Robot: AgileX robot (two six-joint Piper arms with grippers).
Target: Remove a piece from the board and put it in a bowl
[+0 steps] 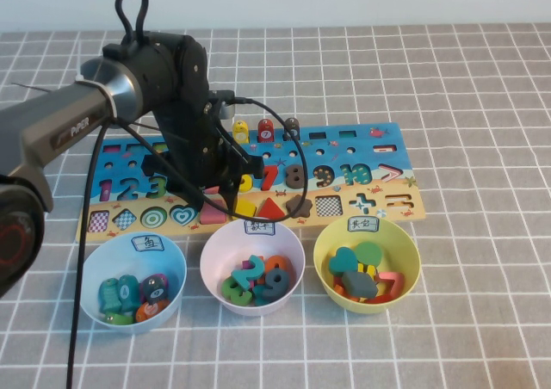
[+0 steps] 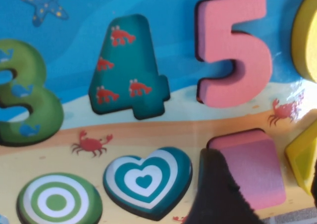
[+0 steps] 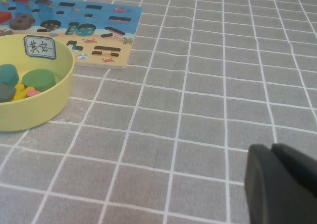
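The board [image 1: 379, 135] lies across the table's middle, blue with a sandy front strip. The piece, a flat pink square [image 2: 252, 169], sits in its slot on that strip below the pink 5 [image 2: 233, 50]. My left gripper [image 2: 265, 194] hangs straight down over it, open. One dark finger [image 2: 218, 194] overlaps the square's edge and the other shows at the frame's rim beyond the yellow piece [image 2: 302, 154]. In the high view the left gripper [image 1: 215, 195] leaves most of the square showing. The yellow-green bowl [image 1: 400, 238] stands front right, holding several shapes. My right gripper [image 3: 275, 152] is shut over bare cloth.
A pale blue bowl [image 1: 86, 273] and a pale pink bowl [image 1: 207, 256] stand left of the yellow-green one, both with pieces inside. Pegs [image 1: 266, 131] stand along the board's far edge. A striped heart [image 2: 146, 179] lies beside the square. The left arm's cable loops over the board.
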